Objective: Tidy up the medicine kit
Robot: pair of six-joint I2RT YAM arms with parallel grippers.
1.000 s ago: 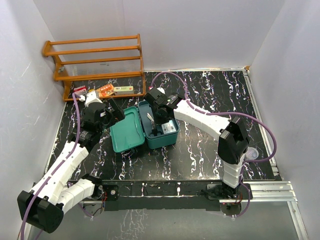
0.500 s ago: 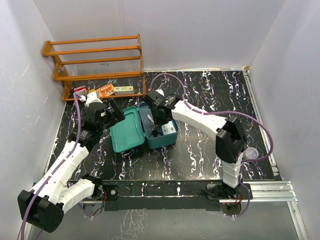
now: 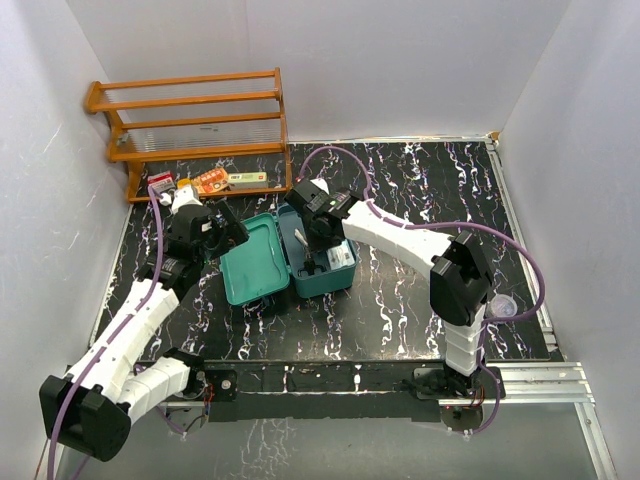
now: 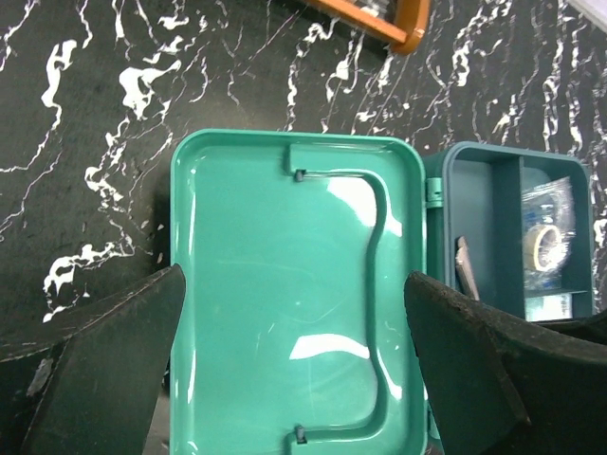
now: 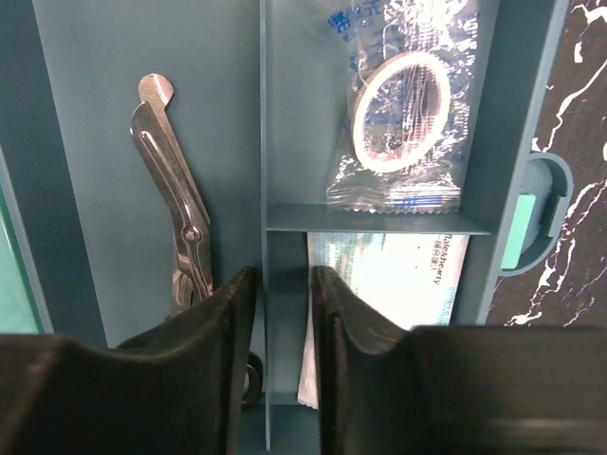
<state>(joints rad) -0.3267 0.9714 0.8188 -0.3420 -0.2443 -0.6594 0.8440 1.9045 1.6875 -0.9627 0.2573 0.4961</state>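
Observation:
The teal-green medicine kit [image 3: 255, 262] lies open mid-table, its lid [image 4: 266, 218] flat to the left. Its base holds a darker teal divided tray [image 3: 338, 278]. The tray holds metal scissors [image 5: 175, 209], a bagged tape roll [image 5: 403, 104] and a white printed packet [image 5: 408, 275]. My right gripper [image 5: 283, 275] is down inside the tray [image 5: 66, 142]. Its fingers are narrowly open, one on each side of the long divider wall, and grip nothing. In the top view it [image 3: 316, 243] is over the base. My left gripper [image 4: 294, 280] hangs wide open and empty above the lid, and shows left of the kit from above [image 3: 228, 232].
A wooden slatted rack [image 3: 190, 120] stands at the back left, with an orange box [image 3: 210, 182] and small packages on its lowest shelf. A small clear cup [image 3: 503, 305] sits near the right arm. White walls close in the black marbled table [image 3: 420, 190].
My right gripper has shifted slightly left and settled lower into the tray. The left arm has barely moved.

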